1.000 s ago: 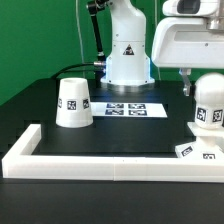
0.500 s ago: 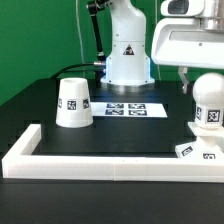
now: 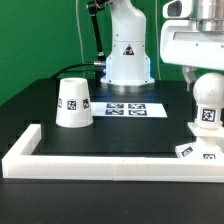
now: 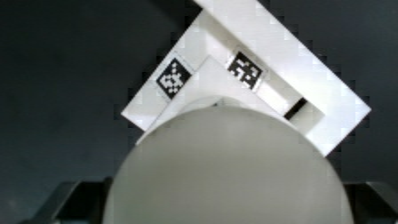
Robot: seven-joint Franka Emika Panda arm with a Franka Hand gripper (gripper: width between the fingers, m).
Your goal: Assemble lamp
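Right now the hand (image 3: 203, 76) hangs over the exterior view's right side of the black worktop (image 3: 110, 135), directly above the lamp bulb (image 3: 207, 103). One dark finger (image 3: 186, 74) shows just beside the bulb's upper part on the exterior view's left. The other finger is not clearly seen there. In the wrist view the bulb (image 4: 222, 165) fills the foreground as a large pale dome, with dark shapes at both lower corners of the picture, so the fingers appear to straddle it. Whether they press on the bulb or stand slightly off it cannot be told.

The bulb stands upright, a black-and-white tag facing the exterior camera, right above the flat square lamp base (image 3: 197, 148). That base lies near the front corner on the exterior view's right, with tags on its front edge. The wrist view shows the base (image 4: 210, 50) beyond the bulb, two tags on it. Whether the bulb's foot touches the base is not clear.

The lamp shade (image 3: 75, 103) sits on its own, wide end down, well apart on the exterior view's left. Between shade and bulb, farther back, the marker board (image 3: 127, 108) lies flat in front of the arm's white pedestal (image 3: 128, 50). A long white border bar (image 3: 110, 166) runs along the front edge of the worktop and turns back at the exterior view's left.
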